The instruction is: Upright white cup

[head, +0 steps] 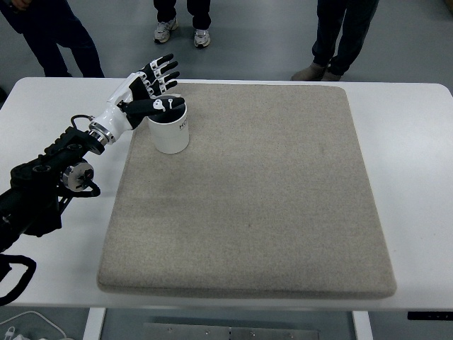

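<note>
Grey floor runs behind a white bench that carries a large beige mat covering most of its top. Near the mat's far left corner stands a white cup, upright with its open mouth facing up and some small dark print on its side. The robot's left arm reaches in from the bench's left edge, and its left hand hangs just above and behind the cup's rim. Its fingers are spread apart and hold nothing, while the thumb lies across the cup's opening; whether the thumb touches the rim cannot be told. The right arm does not show. Beyond the bench's far edge, the legs and shoes of three people are visible on the floor, and a small flat object lies on the floor near the far left corner.
</note>
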`<state>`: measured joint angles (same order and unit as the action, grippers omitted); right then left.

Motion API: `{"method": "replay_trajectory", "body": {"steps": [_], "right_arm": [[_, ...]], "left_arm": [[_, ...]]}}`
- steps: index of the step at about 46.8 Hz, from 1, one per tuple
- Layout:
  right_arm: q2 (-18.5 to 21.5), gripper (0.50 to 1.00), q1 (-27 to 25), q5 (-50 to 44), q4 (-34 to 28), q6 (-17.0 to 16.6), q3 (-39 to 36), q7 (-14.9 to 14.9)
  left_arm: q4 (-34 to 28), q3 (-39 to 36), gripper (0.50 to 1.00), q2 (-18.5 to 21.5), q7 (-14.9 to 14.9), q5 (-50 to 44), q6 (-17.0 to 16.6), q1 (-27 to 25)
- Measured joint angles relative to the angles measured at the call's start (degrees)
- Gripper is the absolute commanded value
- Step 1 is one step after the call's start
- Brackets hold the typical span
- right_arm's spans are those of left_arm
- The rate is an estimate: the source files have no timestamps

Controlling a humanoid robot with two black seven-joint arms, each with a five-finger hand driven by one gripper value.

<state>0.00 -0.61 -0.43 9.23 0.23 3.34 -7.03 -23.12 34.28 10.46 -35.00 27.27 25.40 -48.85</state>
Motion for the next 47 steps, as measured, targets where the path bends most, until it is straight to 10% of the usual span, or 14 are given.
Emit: {"method": "replay_trajectory", "body": {"steps": [47], "right_arm": [[0.0,0.93,0.87,0.0,0.0,0.1,-0.09,0.07]], "left_arm": [[2.57,0.47,0.981,0.53,0.0,-13.26,-0.34,-9.34]]}}
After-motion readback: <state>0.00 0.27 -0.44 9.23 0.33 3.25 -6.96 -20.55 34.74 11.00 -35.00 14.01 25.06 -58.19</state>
